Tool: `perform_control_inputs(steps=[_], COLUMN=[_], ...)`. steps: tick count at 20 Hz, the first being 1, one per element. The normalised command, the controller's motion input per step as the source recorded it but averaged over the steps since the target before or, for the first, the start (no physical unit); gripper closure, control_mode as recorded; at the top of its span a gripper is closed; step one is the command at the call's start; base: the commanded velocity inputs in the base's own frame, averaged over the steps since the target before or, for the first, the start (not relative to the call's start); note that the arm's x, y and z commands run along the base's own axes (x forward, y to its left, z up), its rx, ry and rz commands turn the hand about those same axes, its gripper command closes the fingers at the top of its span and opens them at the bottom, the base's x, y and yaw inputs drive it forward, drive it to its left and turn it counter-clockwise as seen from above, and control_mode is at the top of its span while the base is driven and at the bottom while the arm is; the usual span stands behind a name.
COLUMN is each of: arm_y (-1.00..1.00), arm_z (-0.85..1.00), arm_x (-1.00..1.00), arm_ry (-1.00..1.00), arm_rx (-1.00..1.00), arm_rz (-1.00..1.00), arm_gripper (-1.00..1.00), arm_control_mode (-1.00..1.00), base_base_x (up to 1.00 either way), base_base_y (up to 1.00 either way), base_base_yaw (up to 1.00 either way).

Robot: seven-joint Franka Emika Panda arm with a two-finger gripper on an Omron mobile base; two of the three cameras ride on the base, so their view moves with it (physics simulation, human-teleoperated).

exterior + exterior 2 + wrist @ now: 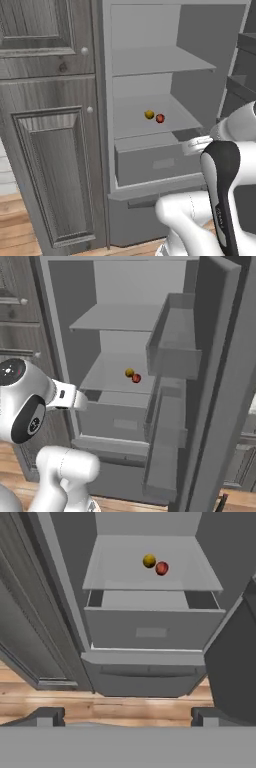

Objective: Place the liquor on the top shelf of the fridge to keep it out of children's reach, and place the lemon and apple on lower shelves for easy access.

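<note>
Fridge (200, 95): door swung open; light grey interior in both base views and the hand view; door bins (172, 351) stand at the right of the right base view
Top shelf (160, 61): thin grey slab, highest in the cavity; bare surface
Lower shelf (125, 120): wider grey slab just above the drawer box; carries both fruits
Lemon (149, 114): yellow-orange ball on the lower shelf, toward the middle; just beside the apple, on its left in all three views
Apple (160, 118): glossy red ball on the same shelf; close against the lemon, contact cannot be told
Drawer box (150, 624): grey, below the lower shelf; pulled out somewhat, top open to the hand view
Liquor: cannot locate
Gripper (127, 714): dark fingertips (47, 714) spread wide apart at the bottom of the hand view; released, nothing between them; aimed at the fridge from outside, above wood floor (125, 704)
Cupboards (47, 140): wood-grain grey doors left of the fridge; shut
</note>
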Motion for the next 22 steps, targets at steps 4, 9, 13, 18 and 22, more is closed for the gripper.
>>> perform_control_inputs(steps=[4, 9, 13, 18, 22], arm_y=[0.00, 0.00, 0.00, 0.00, 0.00], arm_z=[0.00, 0.00, 0.00, 0.00, 0.00], arm_x=[0.00, 0.00, 0.00, 0.00, 0.00], arm_ry=[0.00, 0.00, 0.00, 0.00, 0.00], arm_rx=[0.00, 0.00, 0.00, 0.00, 0.00], arm_rz=[0.00, 0.00, 0.00, 0.00, 0.00], arm_gripper=[-1.00, -1.00, -1.00, -1.00, -1.00], arm_control_mode=[1.00, 1.00, 1.00, 1.00, 1.00], base_base_x=[-0.84, -0.77, -0.69, -0.69, -0.67], base_base_y=[-0.06, -0.07, -0.12, -0.15, -0.12], base_base_yaw=[-0.05, -0.05, -0.05, -0.04, -0.04])
